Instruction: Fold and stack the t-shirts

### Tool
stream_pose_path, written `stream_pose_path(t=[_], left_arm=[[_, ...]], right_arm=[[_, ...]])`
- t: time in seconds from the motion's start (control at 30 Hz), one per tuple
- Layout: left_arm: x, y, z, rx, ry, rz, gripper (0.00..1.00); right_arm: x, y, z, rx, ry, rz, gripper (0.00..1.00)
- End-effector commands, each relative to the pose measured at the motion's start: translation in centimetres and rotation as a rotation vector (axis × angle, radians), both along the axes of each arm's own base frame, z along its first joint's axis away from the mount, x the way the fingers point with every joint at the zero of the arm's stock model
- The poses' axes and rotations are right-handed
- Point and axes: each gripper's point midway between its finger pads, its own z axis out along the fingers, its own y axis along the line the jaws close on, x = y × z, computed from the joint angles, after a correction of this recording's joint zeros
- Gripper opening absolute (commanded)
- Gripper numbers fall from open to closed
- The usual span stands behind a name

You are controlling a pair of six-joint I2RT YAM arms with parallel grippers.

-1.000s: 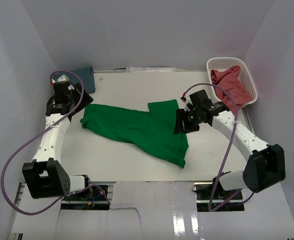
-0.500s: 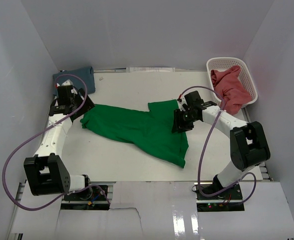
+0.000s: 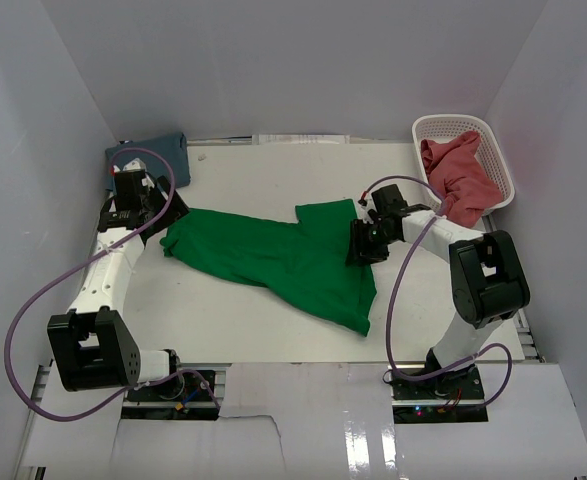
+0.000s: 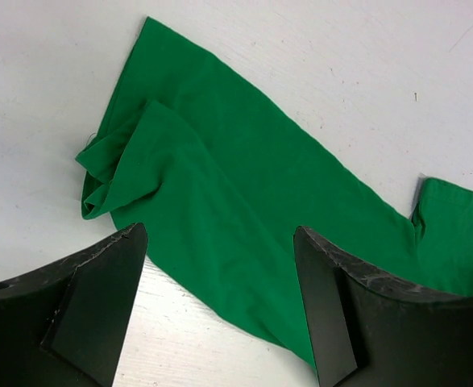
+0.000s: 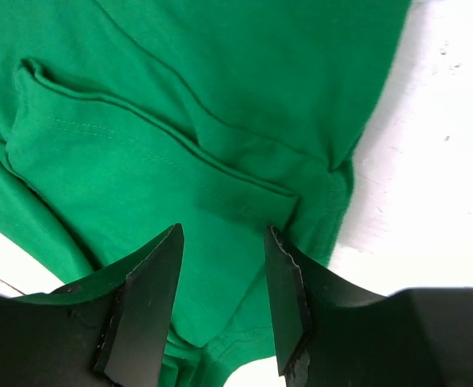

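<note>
- green t-shirt (image 3: 273, 260) lies spread and rumpled mid table (image 3: 263, 175), 1 sleeve doubled over (right end)
- left gripper (image 4: 218, 234) hovers above the shirt's left end, fingers wide apart, holding nothing
- right gripper (image 5: 222, 231) sits low over the doubled sleeve, fingers apart, cloth not pinched
- blue t-shirt (image 3: 158, 152) in far left corner
- red t-shirt (image 3: 456, 170) in basket (image 3: 453, 118), far right

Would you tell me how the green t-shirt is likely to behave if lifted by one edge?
Probably floppy: the green t-shirt lies flat with soft folds, so it would likely drape and sag from one grip. It looks thin and light. Pushed, it would probably wrinkle rather than slide whole.
</note>
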Motion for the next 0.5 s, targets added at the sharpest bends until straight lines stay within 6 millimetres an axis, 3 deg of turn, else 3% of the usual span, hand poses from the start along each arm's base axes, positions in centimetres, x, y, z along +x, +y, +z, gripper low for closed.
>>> stream_pose_path(t=[0.0, 0.27, 0.47], left_arm=[[0.2, 0.0, 1.0, 0.01, -0.039, -0.012, 0.84], [0.2, -0.2, 0.9, 0.004, -0.039, -0.015, 0.84], [0.3, -0.2, 1.0, 0.004, -0.041, -0.016, 0.84]], right_arm=[[0.6, -0.5, -0.3, -0.004, -0.028, 0.002, 0.51], [0.5, -1.7, -1.1, -0.004, -0.018, -0.013, 0.51], [0.4, -1.4, -1.8, 0.02, -0.002, -0.013, 0.49]])
